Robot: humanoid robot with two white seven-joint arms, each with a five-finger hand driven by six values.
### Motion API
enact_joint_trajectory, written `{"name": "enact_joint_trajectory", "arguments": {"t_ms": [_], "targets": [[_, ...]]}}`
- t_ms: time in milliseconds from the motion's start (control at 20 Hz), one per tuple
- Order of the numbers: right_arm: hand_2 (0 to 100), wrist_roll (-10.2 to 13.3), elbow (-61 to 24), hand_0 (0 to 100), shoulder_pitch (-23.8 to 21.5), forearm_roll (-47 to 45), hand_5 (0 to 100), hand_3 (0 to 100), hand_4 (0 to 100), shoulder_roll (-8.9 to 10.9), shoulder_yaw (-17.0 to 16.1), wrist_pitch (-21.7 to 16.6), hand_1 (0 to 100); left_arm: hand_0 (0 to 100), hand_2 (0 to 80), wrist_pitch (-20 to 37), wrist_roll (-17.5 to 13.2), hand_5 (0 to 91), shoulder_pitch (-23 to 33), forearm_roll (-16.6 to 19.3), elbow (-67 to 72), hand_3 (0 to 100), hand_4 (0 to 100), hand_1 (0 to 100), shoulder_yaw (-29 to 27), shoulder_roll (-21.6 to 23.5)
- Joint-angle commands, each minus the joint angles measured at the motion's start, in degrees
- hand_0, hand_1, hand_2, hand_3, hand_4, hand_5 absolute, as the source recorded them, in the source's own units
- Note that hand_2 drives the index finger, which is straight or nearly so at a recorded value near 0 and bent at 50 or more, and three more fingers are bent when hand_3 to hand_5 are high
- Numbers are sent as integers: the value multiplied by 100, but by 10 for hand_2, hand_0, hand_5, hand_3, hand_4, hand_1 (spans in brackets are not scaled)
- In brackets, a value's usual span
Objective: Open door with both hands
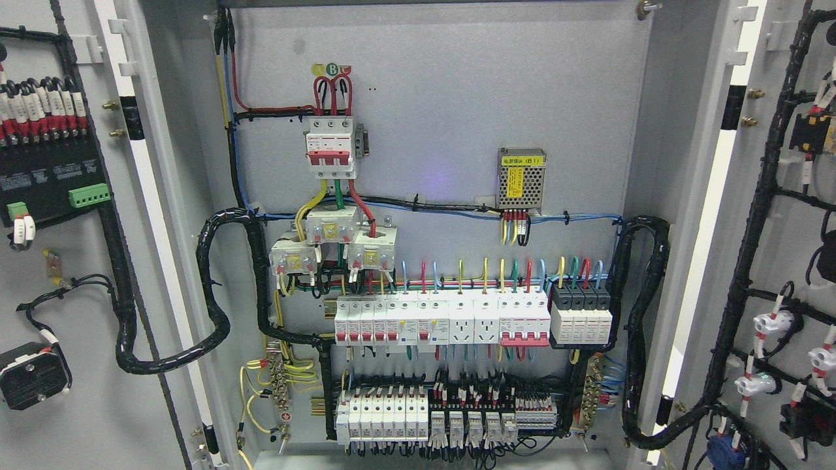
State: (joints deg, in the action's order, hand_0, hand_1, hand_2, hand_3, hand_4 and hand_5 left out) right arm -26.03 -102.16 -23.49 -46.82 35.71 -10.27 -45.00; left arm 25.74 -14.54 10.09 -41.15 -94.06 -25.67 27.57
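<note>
- You are looking straight into a grey metal electrical cabinet with both of its doors swung wide open.
- The grey left door stands left of the white three-pole main breaker with red toggles, its inner face carrying a black terminal block and wiring.
- The grey right door stands far right of that breaker, with black cable looms across its inner face.
- Below the breaker you see a long row of white small breakers; to its right, a perforated metal power supply with a yellow label.
- Neither robot hand shows, so you cannot tell the state of the fingers.
</note>
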Motion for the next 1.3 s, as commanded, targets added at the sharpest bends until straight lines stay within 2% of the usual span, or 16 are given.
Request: {"name": "enact_joint_trajectory", "arguments": {"t_ms": [0,200,451,801,1152,1252], "targets": [[0,-8,170,0,82,-90,0,0,0,24,-221,-694,0,0,0,-175,3,0,-472,19,818,0,42,0,9,214],[0,-7,196,0,91,-442,0,0,0,24,-239,-694,0,0,0,-201,3,0,-648,45,1073,0,42,0,44,284],[0,-16,214,0,99,-486,0,0,0,24,-248,-694,0,0,0,-640,-5,0,-763,54,1240,0,42,0,53,293],[0,-25,232,0,108,-723,0,0,0,24,-283,-694,0,0,0,-649,-5,0,-807,54,1320,0,42,0,158,293],[0,-165,223,0,178,-996,0,0,0,6,-283,-694,0,0,0,-641,-5,0,-798,45,1302,0,42,0,158,293],[0,-332,232,0,178,-1004,0,0,0,6,-283,-694,0,0,0,-632,-5,0,-798,36,1285,0,42,0,158,293]]}}
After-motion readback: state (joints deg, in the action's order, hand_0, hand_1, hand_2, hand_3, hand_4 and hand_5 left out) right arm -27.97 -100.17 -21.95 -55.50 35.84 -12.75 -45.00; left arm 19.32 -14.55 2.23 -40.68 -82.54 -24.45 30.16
